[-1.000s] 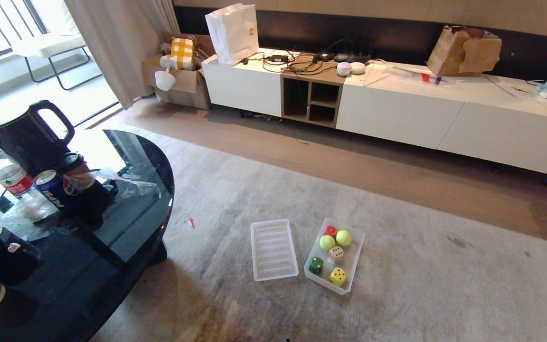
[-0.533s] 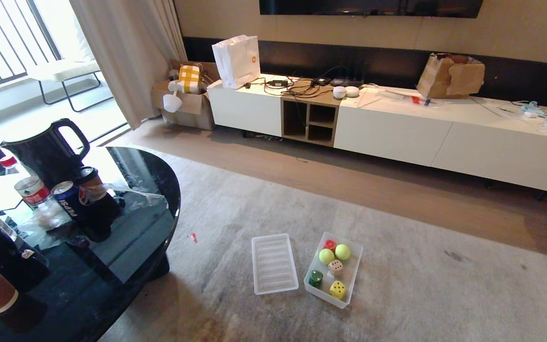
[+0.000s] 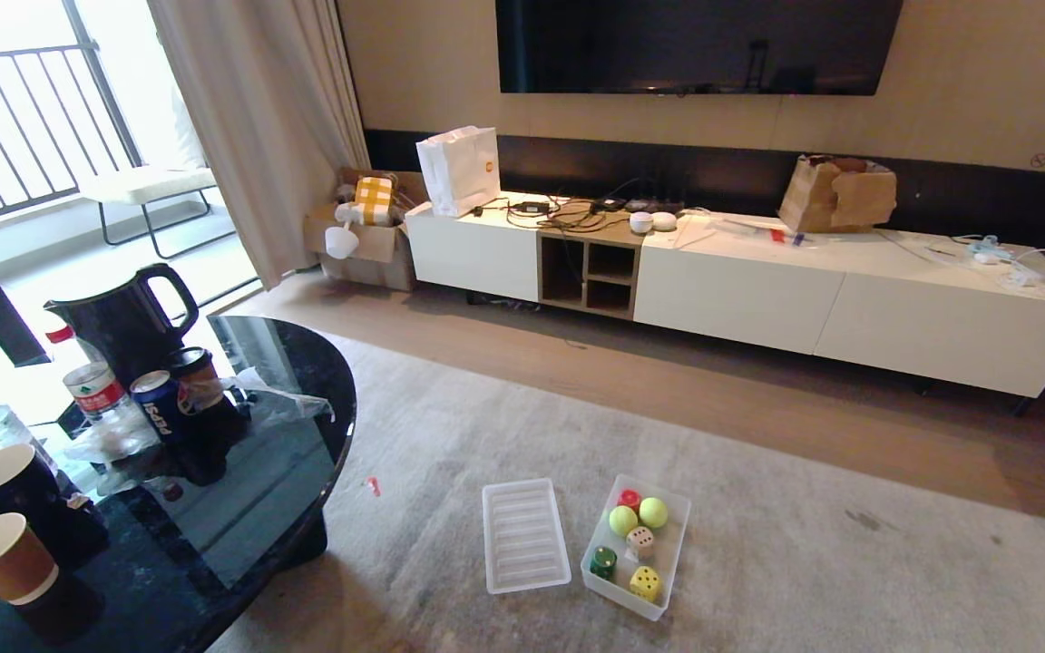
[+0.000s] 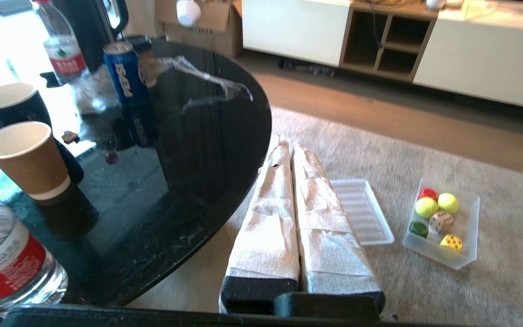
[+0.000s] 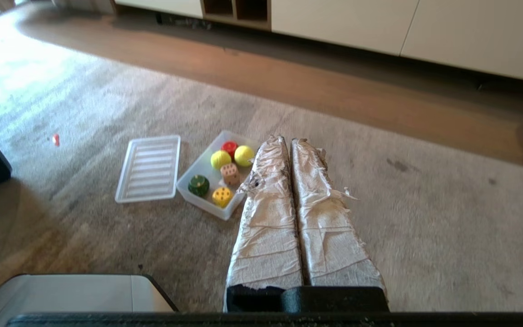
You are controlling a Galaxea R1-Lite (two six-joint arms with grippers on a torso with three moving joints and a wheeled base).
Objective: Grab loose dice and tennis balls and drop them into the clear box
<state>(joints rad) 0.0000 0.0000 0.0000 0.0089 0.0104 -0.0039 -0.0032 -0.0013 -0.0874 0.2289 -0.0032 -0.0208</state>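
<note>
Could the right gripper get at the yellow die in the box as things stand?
Probably yes. The yellow die lies uncovered in the open box, the lid off beside it, bare carpet between. But the right gripper is shut and held above the floor, so it must open and come down.

The clear box (image 3: 673,558) is translucent, smooth plastic; its ribbed lid (image 3: 523,535) matches. The carpet (image 3: 804,562) is matt, rough pile. The round worktop (image 3: 241,508) is glossy black. Crinkled white cloth wraps both grippers' fingers (image 5: 266,218).
</note>
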